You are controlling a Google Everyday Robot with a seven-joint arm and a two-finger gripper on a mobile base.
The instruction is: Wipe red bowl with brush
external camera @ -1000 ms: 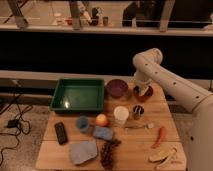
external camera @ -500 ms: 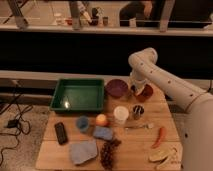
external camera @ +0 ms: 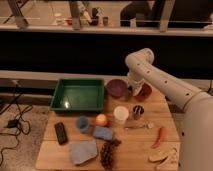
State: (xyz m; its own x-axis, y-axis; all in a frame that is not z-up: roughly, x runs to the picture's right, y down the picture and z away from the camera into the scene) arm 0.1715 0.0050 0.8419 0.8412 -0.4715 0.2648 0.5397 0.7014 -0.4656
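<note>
Worktop (external camera: 134, 149), pale wood, fills lower centre of frame; one white arm (external camera: 167, 86) enters from right edge and bends down to upper right part of the worktop. Tool (external camera: 134, 90) hangs at the arm's end, fingers closed together, well above the height of the two bowls; what it pinches, if anything, cannot be made out. Count, big to small: one green tray (external camera: 76, 95), upper left of worktop; one grey-blue cloth (external camera: 82, 151), lower left; one dark purple bowl (external camera: 116, 88), just right of the tray; one red bowl, just right of the tool; one bunch of dark grapes (external camera: 107, 151), lower centre; one pale yellowish item (external camera: 162, 155), lower right, kind unclear; one white cup (external camera: 120, 114), centre; one blue sponge (external camera: 103, 133); one flat black slab (external camera: 60, 132), left edge; one blue cup (external camera: 82, 123); one dark can (external camera: 138, 111), beside the white cup; one silvery fork (external camera: 140, 126); one red chili (external camera: 159, 136); one orange ball (external camera: 101, 119). Red bowl: small, round, orange-red, upright, a little smaller than the purple one, its left side partly hidden behind the tool.
</note>
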